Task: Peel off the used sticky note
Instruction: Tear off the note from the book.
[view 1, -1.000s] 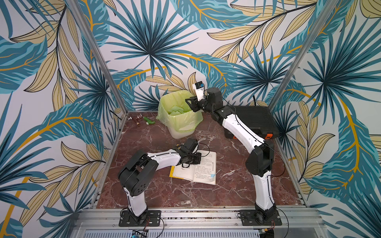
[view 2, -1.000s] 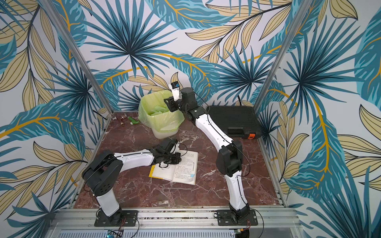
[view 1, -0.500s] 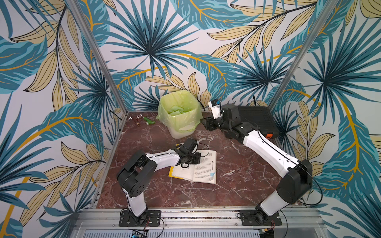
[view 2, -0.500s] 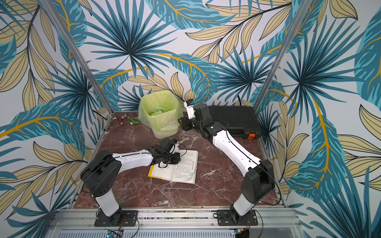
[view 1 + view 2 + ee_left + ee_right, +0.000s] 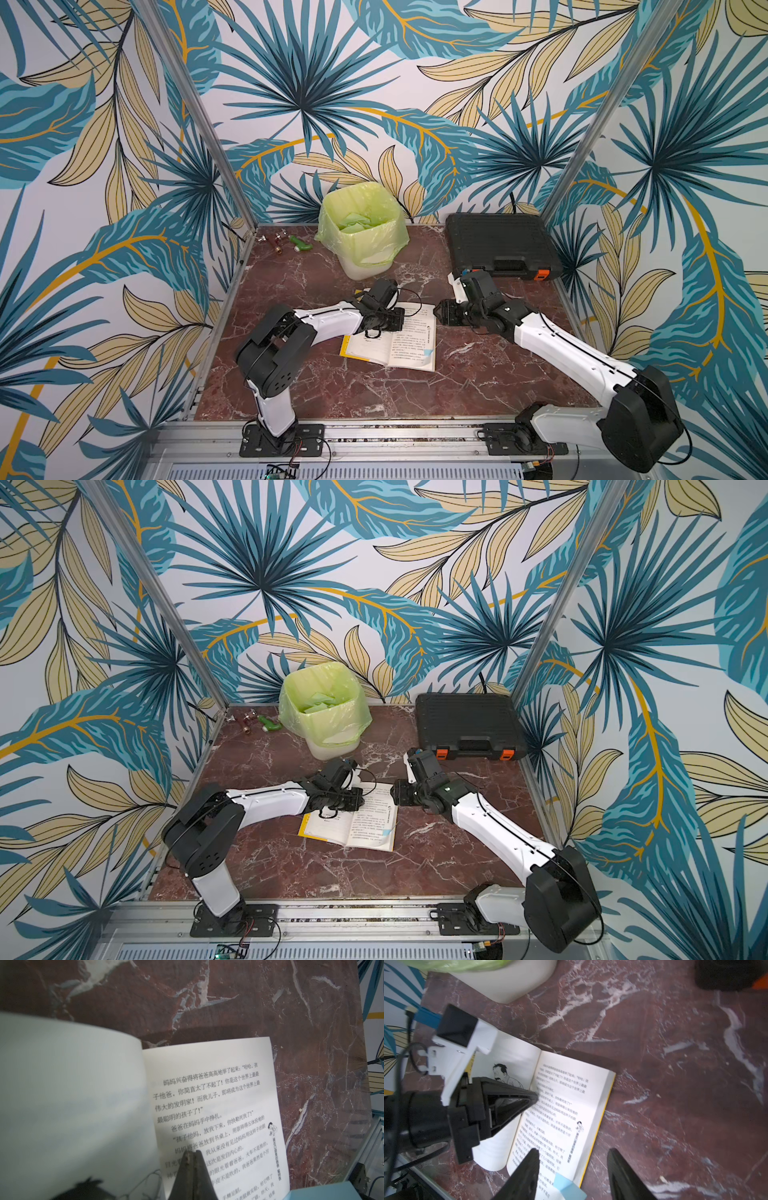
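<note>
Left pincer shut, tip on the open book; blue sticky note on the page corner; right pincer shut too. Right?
No: the right pincer is open, jaws spread with nothing between them; the right wrist view shows it. The rest stands: left pincer shut, tip on the open book, blue sticky note on the page corner.
</note>
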Tool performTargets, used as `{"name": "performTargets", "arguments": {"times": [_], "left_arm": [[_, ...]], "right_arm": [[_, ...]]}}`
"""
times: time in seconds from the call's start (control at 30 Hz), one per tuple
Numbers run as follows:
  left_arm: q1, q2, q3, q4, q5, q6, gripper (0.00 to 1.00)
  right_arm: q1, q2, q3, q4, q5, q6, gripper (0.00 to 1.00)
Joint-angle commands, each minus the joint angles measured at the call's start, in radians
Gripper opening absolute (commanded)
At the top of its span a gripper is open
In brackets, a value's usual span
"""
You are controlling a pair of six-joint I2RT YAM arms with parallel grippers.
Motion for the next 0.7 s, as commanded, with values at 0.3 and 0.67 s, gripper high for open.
{"name": "performTargets", "arguments": {"times": [0.3,0.67], "left_arm": [[0.002,0.039,0.016,0.013,0.018,-0.005,0.03],[0.001,0.044,0.015,0.019,0.015,-0.012,0.03]], "right_arm": [[0.036,0.017,-0.150,-0.026,-0.167,0.229,0.61],[0.038,0.074,-0.185,0.025,-0.138,0.237,0.43]]}}
